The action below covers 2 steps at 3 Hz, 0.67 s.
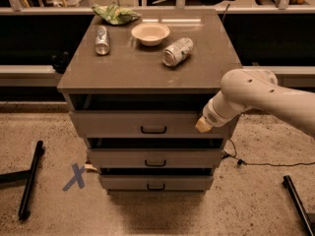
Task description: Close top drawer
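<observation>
The top drawer (123, 123) is the uppermost of three grey-beige drawers, with a small dark handle (153, 130) at its centre. It stands a little way out from the cabinet, with a dark gap showing above its front. My white arm reaches in from the right. The gripper (203, 125) rests against the right end of the top drawer's front, right of the handle.
On the cabinet top (142, 68) lie an upright-lying silver can (102, 40), a tan bowl (150, 33), a tipped can (177, 51) and a green bag (116, 14). A blue tape X (76, 176) marks the floor at left. Black poles (30, 180) and a cable (256, 163) lie on the floor.
</observation>
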### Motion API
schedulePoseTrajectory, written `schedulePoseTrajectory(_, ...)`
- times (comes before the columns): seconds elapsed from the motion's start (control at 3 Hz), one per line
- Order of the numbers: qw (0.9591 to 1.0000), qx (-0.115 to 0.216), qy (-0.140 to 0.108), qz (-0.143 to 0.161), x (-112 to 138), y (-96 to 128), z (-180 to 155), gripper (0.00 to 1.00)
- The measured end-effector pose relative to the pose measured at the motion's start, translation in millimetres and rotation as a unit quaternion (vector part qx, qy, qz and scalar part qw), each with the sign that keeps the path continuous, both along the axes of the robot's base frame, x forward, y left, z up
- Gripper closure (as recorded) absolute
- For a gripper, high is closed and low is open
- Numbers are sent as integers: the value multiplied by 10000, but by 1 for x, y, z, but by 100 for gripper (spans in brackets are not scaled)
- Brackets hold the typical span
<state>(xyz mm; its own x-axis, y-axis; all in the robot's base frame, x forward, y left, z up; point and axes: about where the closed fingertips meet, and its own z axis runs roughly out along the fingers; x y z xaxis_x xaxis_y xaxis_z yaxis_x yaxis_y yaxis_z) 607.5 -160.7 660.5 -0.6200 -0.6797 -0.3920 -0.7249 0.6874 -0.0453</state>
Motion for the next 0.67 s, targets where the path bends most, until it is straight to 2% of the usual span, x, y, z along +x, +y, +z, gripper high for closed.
schedulePoseTrajectory(0.33, 9999, -13, -93, -98, -19, -5, 4, 100)
schedulePoseTrajectory(0.67, 9993, 75, -226, -273, -58, -15, 14, 100)
